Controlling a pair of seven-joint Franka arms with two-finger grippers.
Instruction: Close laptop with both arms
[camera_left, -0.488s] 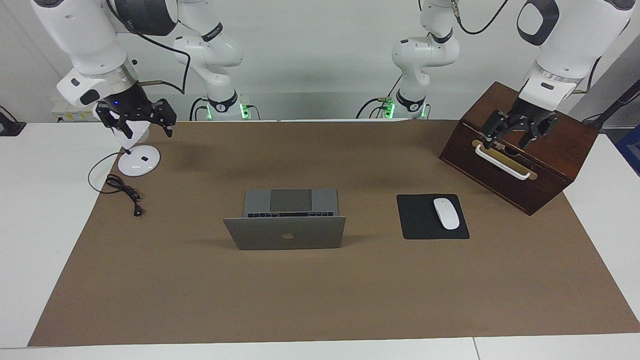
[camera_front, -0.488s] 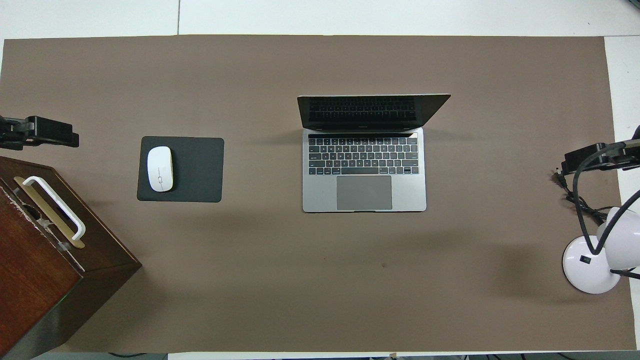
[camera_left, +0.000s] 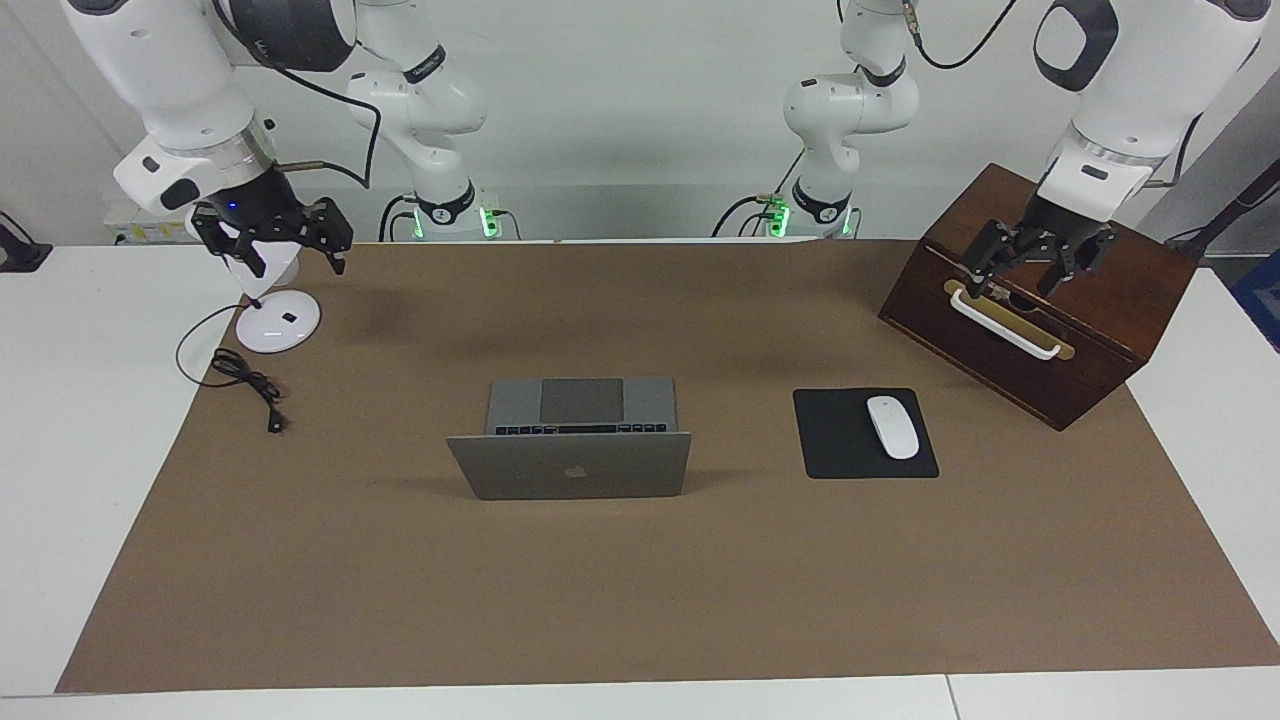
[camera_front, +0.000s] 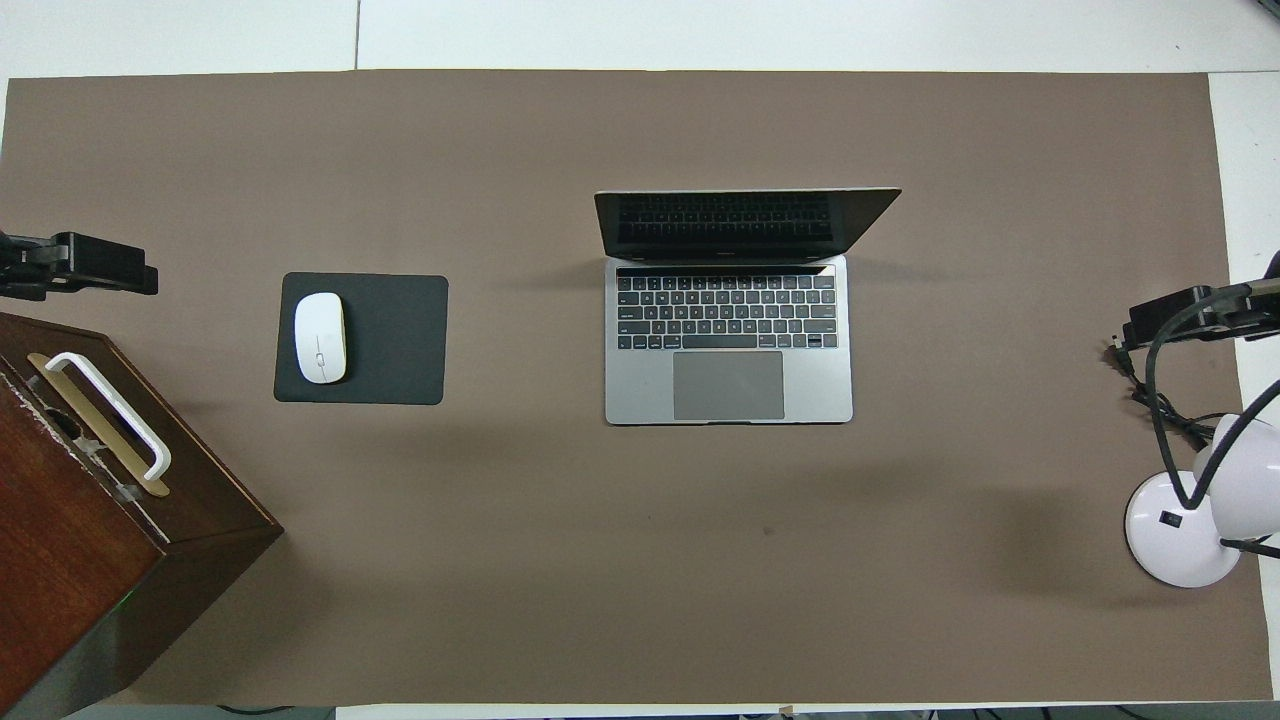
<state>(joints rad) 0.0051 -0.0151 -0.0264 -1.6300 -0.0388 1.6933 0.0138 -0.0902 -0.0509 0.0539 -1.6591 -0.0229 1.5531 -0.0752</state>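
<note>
1. While both arms hang at the frame edges, the laptop (camera_left: 572, 440) (camera_front: 728, 310) stands open at the centre of the frame, lid upright, nothing touching it.
2. Beside it, toward the left arm's end, a white mouse (camera_left: 892, 427) (camera_front: 320, 338) lies on a black pad (camera_left: 840, 440) (camera_front: 390, 340).
3. At the facing view's upper right, the left gripper (camera_left: 1035, 262) hangs beside a tilted wooden box (camera_left: 1100, 330) (camera_front: 60, 540), fingers spread, holding nothing.
4. At that view's upper left, the right gripper (camera_left: 275, 240) hovers off to the side of a white lamp base (camera_left: 278, 322) (camera_front: 1165, 535), fingers apart and empty; a black cable (camera_left: 245, 380) trails nearby.
5. A brown mat (camera_left: 640, 600) (camera_front: 640, 560) covers the white table (camera_left: 60, 450); the wall above is white.
</note>
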